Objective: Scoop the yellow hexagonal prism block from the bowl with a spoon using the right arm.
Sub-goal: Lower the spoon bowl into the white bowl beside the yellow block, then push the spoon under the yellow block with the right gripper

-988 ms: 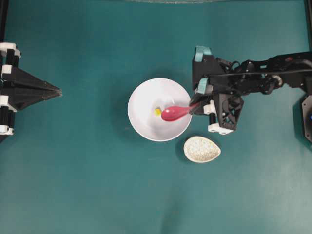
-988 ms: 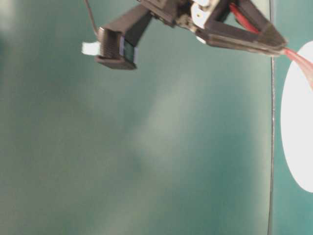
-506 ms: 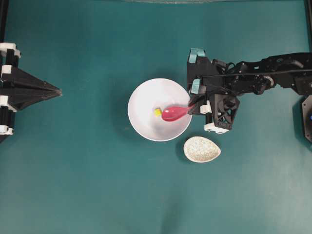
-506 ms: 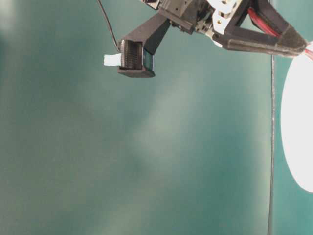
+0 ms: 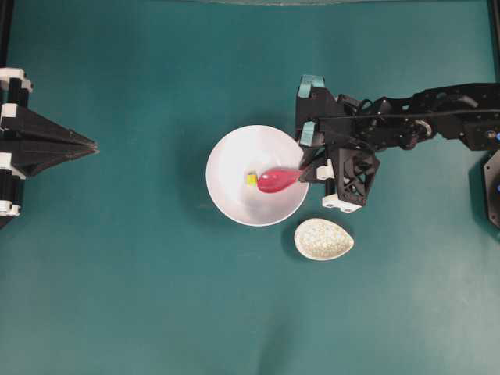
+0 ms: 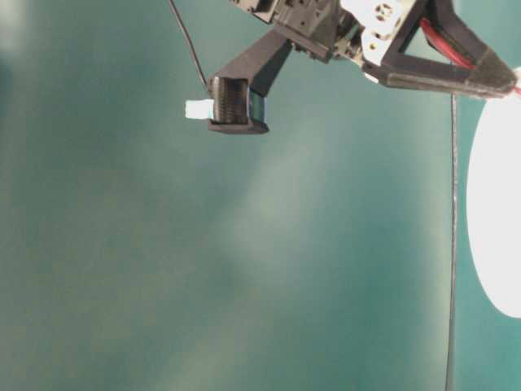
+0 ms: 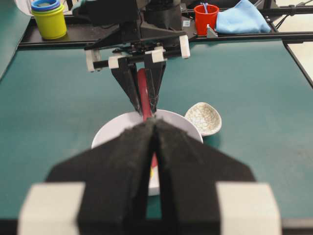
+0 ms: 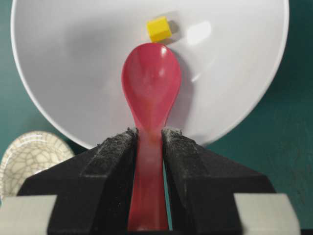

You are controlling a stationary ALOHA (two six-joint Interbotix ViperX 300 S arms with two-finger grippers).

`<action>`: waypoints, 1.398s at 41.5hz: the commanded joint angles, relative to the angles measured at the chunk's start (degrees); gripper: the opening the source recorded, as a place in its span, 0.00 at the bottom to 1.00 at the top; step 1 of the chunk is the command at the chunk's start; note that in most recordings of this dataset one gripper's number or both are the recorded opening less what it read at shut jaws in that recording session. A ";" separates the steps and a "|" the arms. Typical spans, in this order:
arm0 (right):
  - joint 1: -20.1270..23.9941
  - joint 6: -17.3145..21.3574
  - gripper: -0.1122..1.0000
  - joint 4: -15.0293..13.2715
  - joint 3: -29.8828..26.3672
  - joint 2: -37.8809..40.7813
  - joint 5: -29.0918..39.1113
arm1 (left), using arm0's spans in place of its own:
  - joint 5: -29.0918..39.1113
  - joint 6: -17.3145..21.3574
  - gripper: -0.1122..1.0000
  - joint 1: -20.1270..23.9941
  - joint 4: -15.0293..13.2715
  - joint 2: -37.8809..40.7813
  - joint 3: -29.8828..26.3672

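Both fingers [image 8: 112, 161] of the right gripper [image 8: 149, 142] are clamped on the short handle of the pink-red spoon [image 8: 150, 93], one on each side of it. That spoon reaches in over the rim of the white bowl [image 5: 226, 156], with its scoop facing up above the bowl's floor. Just past the scoop's tip lies the little yellow block [image 8: 159, 29], on the bowl's white bottom, so close to the tip that I cannot tell whether they touch; it is not in the scoop. From above, the right arm [image 5: 406, 129] comes in from the right edge, its gripper at the bowl's right rim. A speckled egg-shaped dish [image 5: 323, 239] sits on the green table [image 5: 141, 297] just below and right of the bowl, apart from it. Far off at the left edge, the left gripper [image 5: 92, 145] rests with its fingers pressed together, holding nothing and pointing toward the bowl.
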 commanded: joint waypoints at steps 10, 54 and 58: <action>-0.18 0.00 0.32 0.00 -3.96 2.29 -0.35 | -0.26 0.00 0.11 0.00 0.09 0.00 -1.76; -0.18 -0.18 0.32 0.09 -5.10 5.54 -12.13 | -0.26 0.00 0.11 0.00 0.09 0.00 -1.76; 0.00 -0.18 0.32 0.26 -4.75 5.27 -12.22 | -0.26 0.00 0.11 0.00 0.09 0.00 -1.76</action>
